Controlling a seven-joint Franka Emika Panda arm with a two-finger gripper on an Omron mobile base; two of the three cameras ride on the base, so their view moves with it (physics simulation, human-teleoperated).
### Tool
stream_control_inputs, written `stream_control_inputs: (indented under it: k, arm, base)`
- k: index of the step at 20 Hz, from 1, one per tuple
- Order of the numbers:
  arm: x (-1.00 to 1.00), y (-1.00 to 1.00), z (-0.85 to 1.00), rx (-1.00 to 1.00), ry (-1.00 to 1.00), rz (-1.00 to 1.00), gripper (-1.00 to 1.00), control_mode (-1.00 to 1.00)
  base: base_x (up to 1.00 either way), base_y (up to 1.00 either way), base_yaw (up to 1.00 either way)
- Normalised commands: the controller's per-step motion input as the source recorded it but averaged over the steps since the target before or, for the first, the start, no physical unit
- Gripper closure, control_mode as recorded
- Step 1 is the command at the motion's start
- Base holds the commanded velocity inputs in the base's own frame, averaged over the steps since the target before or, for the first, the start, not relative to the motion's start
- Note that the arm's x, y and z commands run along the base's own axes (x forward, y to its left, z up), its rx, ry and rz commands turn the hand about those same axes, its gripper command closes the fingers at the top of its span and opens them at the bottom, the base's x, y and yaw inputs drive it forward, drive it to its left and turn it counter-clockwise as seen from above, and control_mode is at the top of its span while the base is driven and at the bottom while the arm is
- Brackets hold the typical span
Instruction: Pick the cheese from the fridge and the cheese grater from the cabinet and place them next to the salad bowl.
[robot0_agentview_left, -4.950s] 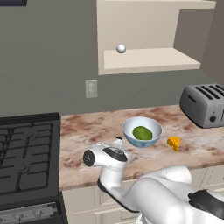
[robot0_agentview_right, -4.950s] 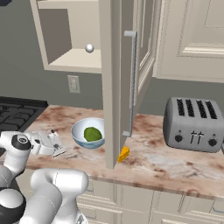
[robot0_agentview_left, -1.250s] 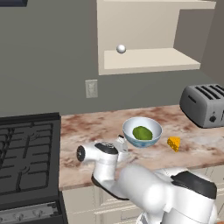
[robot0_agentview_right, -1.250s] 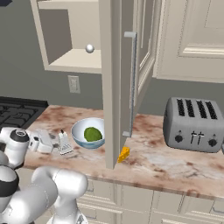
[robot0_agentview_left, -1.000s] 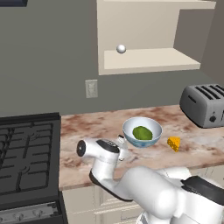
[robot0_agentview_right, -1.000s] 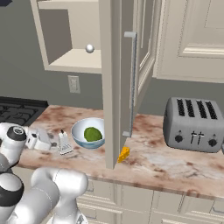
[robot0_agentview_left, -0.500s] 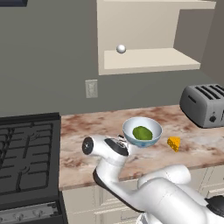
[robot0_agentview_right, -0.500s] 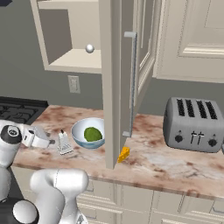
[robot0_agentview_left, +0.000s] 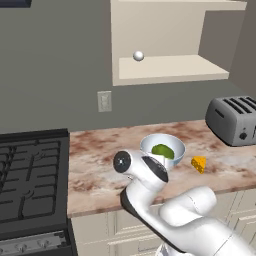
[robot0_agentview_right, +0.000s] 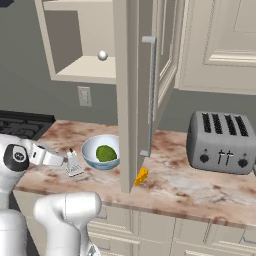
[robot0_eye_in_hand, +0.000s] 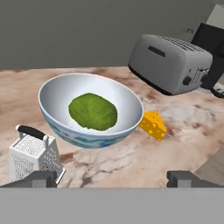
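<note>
The salad bowl (robot0_eye_in_hand: 92, 109) stands on the marble counter with a green leafy lump inside. The cheese (robot0_eye_in_hand: 152, 125), a small orange wedge with holes, lies just right of it. The cheese grater (robot0_eye_in_hand: 33, 157) stands upright on the counter at the bowl's left, dark handle on top. My gripper (robot0_eye_in_hand: 111, 179) is open and holds nothing; its left fingertip (robot0_eye_in_hand: 41, 179) is close beside the grater. From the right base view, the grater (robot0_agentview_right: 74, 164) stands between my hand and the bowl (robot0_agentview_right: 102, 151), with the cheese (robot0_agentview_right: 142, 176) further right. The cabinet (robot0_agentview_left: 165, 70) hangs above. The fridge is out of view.
A grey toaster (robot0_agentview_right: 222, 134) stands at the right end of the counter. An open cream door (robot0_agentview_right: 132, 90) with a long handle hangs between the bowl and cheese in the right base view. A small white ball (robot0_agentview_left: 138, 56) sits on the cabinet shelf. A black stove (robot0_agentview_left: 30, 175) borders the counter's left.
My hand has shifted slightly right, toward the bowl, with its jaws staying open. The bowl and cheese have kept their places on the counter.
</note>
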Motion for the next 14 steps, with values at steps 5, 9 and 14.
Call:
stream_control_inputs:
  k: [5,9,14]
  arm:
    - [-0.12,-0.05,0.34,0.00,0.26,0.03,-1.00,-1.00]
    - [-0.09,-0.03,0.28,0.00,0.22,0.00,-1.00,-1.00]
    - [-0.10,-0.04,0.28,0.00,0.18,0.00,-1.00,-1.00]
  base:
    - [0.00,0.00,0.00]
    - [0.00,0.00,0.00]
    - [0.00,0.00,0.00]
